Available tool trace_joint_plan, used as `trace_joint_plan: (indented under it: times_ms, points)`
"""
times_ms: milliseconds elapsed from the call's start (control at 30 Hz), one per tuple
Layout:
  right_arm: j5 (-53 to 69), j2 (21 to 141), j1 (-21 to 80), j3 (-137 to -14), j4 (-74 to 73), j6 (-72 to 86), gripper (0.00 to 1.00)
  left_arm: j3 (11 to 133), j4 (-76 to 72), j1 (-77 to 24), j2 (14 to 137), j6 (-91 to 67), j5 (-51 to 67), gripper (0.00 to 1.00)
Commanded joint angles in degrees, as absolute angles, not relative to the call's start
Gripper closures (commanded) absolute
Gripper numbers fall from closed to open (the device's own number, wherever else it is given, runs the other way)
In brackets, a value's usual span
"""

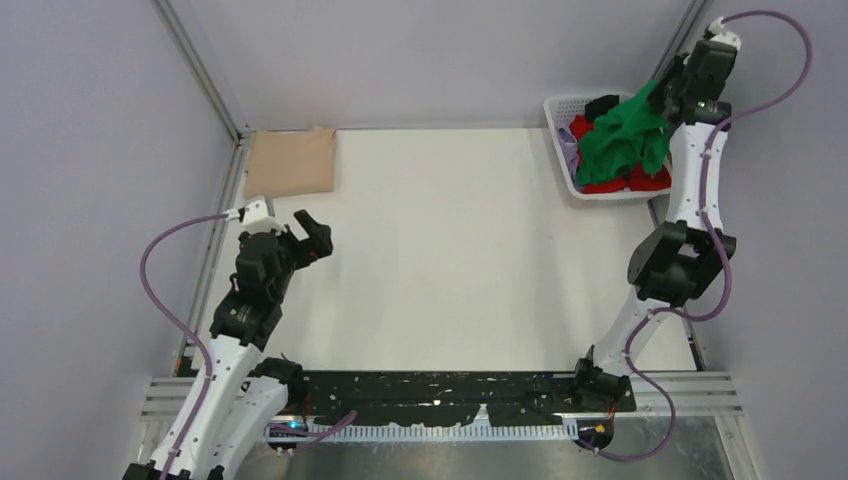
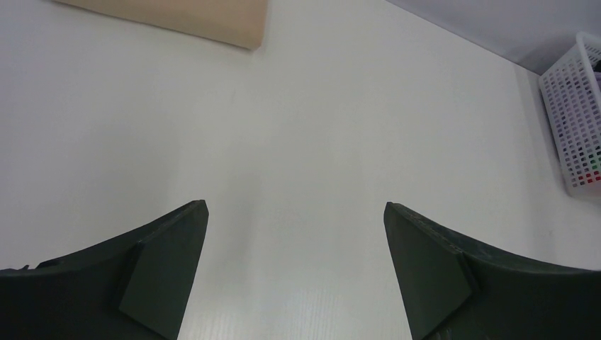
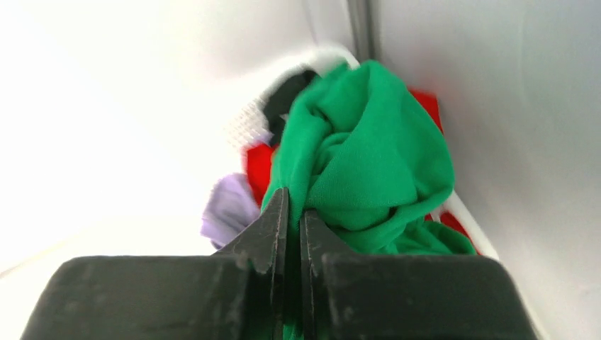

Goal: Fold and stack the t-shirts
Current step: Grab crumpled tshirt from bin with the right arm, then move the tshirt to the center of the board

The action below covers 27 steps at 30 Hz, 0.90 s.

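Nearest the right wrist lens, the right gripper [image 3: 292, 205] is seen pinched almost fully together on a fold of the green t-shirt [image 3: 368, 156]. The shirt is bunched above the red t-shirt [image 3: 259, 166], a lilac garment [image 3: 228, 209] and a black garment [image 3: 294, 85] in the white basket [image 3: 248, 124]. Only a thin edge of cloth appears to be caught, so the lift is best made slowly and straight up, lest the cloth slip or the other garments be dragged out. In the left wrist view, the left gripper [image 2: 295, 207] is held wide apart with nothing between its fingers, above the table [image 2: 319, 127], and the tan t-shirt [image 2: 184, 18] is seen lying flat towards the far edge. In the top view, the green shirt is shown hanging over the basket at the far right corner, well apart from the left arm. It should be carried to the middle of the table, where the free gripper can be brought to a second corner for spreading.
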<state>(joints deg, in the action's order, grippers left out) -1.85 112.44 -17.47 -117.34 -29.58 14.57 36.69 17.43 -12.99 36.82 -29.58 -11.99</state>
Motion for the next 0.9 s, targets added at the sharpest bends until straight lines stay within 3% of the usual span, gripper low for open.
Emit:
trace_joint_plan:
  times_ms: [0, 267, 600, 700, 800, 867]
  points:
    - [7.1, 101.4, -16.9, -125.5, -24.3, 13.9, 0.95, 36.9, 14.1, -12.7, 37.7, -29.6, -10.4, 0.01]
    - [26.4, 93.5, -11.7, -127.0, -24.9, 14.6, 0.95, 37.6, 14.2, -12.7, 38.4, -30.1, -9.7, 0.00]
    - [43.5, 84.2, 8.8, -119.1, -20.5, 10.5, 0.95, 37.6, 17.0, -12.7, 36.4, -30.2, -9.2, 0.00]
    - [45.9, 81.0, 11.9, -112.5, -19.9, 7.9, 0.95, 37.3, 17.8, -12.7, 35.2, -30.7, -10.2, 0.00]
    - [44.1, 76.2, 12.8, -98.2, -19.5, 1.5, 0.93, 36.8, 18.2, -12.7, 34.3, -31.3, -10.6, 0.01]
    - [39.3, 70.6, 12.8, -87.0, -19.2, -3.5, 0.84, 36.4, 18.2, -12.7, 34.3, -32.1, -11.0, 0.00]
